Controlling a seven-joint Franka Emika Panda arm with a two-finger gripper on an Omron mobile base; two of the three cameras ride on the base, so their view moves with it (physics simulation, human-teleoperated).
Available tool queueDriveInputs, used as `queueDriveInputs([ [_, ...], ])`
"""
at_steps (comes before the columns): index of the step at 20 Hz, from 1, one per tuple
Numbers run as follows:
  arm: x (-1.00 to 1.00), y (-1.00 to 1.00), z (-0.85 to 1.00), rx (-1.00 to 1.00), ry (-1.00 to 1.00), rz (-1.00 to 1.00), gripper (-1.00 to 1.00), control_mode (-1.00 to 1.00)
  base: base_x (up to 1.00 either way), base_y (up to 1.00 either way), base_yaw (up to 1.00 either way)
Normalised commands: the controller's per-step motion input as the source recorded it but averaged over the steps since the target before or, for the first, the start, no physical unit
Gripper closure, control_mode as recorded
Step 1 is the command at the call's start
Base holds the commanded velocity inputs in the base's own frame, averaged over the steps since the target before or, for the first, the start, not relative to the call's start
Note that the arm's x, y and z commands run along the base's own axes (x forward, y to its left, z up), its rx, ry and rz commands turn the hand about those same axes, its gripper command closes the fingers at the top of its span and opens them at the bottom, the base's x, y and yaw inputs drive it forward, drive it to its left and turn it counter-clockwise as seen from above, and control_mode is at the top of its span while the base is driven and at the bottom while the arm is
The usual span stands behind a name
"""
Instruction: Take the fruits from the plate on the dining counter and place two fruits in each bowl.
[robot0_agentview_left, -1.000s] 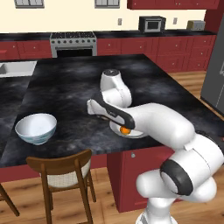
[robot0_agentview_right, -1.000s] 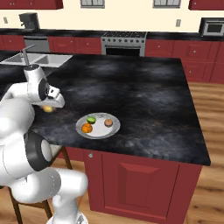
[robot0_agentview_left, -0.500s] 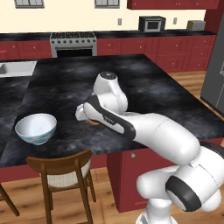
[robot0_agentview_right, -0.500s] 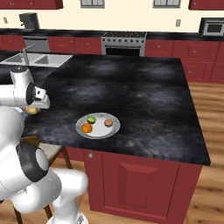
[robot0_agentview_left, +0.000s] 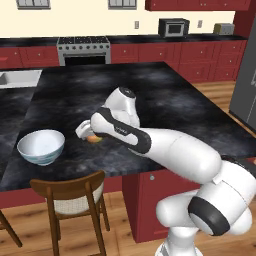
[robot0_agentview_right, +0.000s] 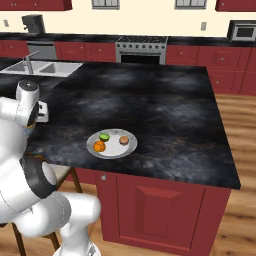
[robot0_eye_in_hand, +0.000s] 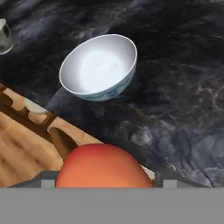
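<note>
So I'm mid-carry right now: the gripper (robot0_agentview_left: 93, 136) has its jaws partly closed around the peach-pink fruit (robot0_eye_in_hand: 104, 166), which bulges up between the finger tips in the hand view. I've got it over the dining counter (robot0_agentview_left: 165, 107), on the way to the bowl (robot0_agentview_left: 41, 146) near the counter's front edge, above the wooden chair (robot0_agentview_left: 70, 197). The bowl looks empty in the hand view (nice clean white inside). The other three fruits, lime (robot0_agentview_right: 104, 136), orange (robot0_agentview_right: 99, 146) and the tan-brown one (robot0_agentview_right: 124, 140), sit on the plate (robot0_agentview_right: 112, 151), well apart from the bowl. Next I reckon I need to bring the hand over the bowl's mouth, drop low, then let go so it doesn't bounce out
</note>
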Motion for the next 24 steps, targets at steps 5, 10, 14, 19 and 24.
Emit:
queueDriveInputs([
  [5, 0.35, 0.70, 0.00, 0.02, 0.00, 0.05, 1.00, -1.00, 0.00, 0.00, 0.00],
  [10, 0.29, 0.61, 0.00, -0.01, 0.03, 0.00, 1.00, -1.00, 0.00, 0.00, 0.00],
  [14, 0.27, 0.34, 0.00, -0.02, 0.02, -0.01, 1.00, -1.00, 0.00, 0.00, 0.00],
  [19, 0.24, 0.12, 0.01, -0.03, 0.00, -0.03, 1.00, -1.00, 0.00, 0.00, 0.00],
  [24, 0.39, 0.47, -0.27, -0.14, 0.00, -0.02, 1.00, -1.00, 0.00, 0.00, 0.00],
])
